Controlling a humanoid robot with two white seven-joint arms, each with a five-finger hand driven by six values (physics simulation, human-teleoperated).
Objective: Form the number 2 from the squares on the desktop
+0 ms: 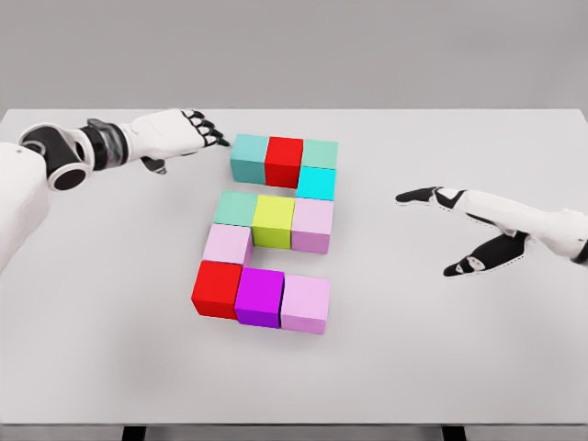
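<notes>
Eleven cubes sit mid-table forming a 2: four on top, three across the middle, one pink link at 8 o'clock, three below. The left hand has its fingers pressed together beside the top teal cube, at its 9 o'clock, holding nothing. The right hand lies spread and empty at 3 o'clock.

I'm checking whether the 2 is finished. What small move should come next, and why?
Probably draw the left hand back from the teal block. Its fingertips sit at that block's upper left corner, holding nothing, and the blocks already read as a 2: three rows joined by the cyan block and a pink block. The right hand rests open, apart.
</notes>
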